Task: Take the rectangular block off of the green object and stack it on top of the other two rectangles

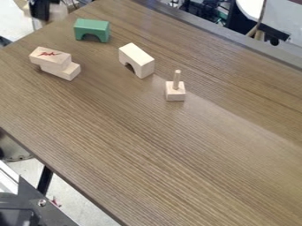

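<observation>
The green arch-shaped block [92, 29] stands near the table's upper left, its flat top bare. Below and left of it, two light wooden rectangular blocks lie stacked. The upper rectangular block [50, 56] carries a red marking and is shifted toward the left over the lower rectangular block [63, 71], whose right end sticks out from beneath.
A plain wooden arch block [137, 59] stands right of the stack. Further right is a small square base with an upright peg [175, 90]. The brown table [177, 163] has edges at the lower left and upper right. Dark metal parts [35, 203] are beyond the lower-left edge.
</observation>
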Tool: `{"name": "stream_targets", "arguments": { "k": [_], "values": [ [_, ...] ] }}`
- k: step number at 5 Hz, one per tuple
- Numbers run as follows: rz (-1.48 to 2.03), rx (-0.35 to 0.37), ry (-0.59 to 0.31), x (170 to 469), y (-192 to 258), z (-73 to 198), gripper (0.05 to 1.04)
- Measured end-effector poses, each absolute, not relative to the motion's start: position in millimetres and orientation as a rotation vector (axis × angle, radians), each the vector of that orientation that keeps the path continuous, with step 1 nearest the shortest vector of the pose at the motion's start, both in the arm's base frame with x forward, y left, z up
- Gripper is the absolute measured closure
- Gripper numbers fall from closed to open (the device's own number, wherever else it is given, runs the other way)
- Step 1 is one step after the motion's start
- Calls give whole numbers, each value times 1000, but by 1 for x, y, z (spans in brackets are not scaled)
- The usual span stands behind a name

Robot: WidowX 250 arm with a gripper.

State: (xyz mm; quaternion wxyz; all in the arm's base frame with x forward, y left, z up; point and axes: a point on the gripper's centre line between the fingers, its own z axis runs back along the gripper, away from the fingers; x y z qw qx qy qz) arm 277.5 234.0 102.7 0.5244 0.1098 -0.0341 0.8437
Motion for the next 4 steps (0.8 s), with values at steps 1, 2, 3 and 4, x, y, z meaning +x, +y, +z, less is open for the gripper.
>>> {"name": "stream_targets", "arguments": {
  "k": [1, 2, 3, 4],
  "values": [
    [1990, 269, -52, 264, 228, 97, 521],
    [1975, 269, -62, 257, 224, 94, 521],
    [1972, 282, -58, 252, 222, 84, 521],
    [1968, 296, -46, 248, 216, 76, 521]
  ]
}}
